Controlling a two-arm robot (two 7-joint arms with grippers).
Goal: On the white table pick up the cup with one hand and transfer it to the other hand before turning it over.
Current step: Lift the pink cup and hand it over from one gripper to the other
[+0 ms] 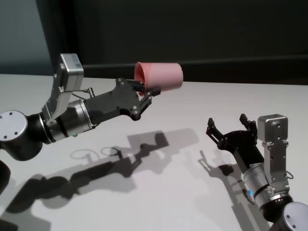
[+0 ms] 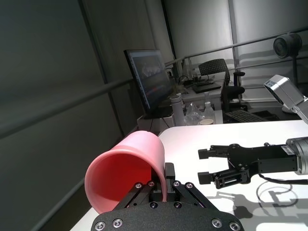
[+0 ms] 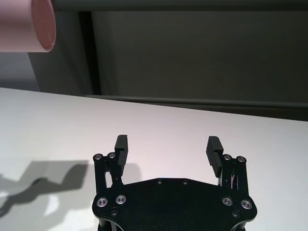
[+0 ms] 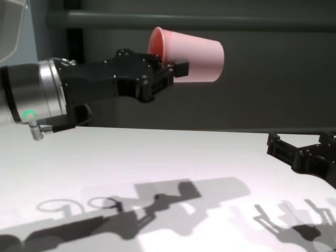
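left end effector (image 1: 147,96): clamped on pink cup (image 1: 161,76) rim, cup sideways above table (image 1: 168,159) | right end effector (image 1: 230,126): jaws spread, empty, near right

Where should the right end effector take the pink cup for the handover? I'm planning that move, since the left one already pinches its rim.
Grip the smooth tapered wall of the small pink plastic cup near its narrow flat base, coming from the base side. It lies sideways in the air, base toward the open right end effector, while the left end effector occupies the rim.
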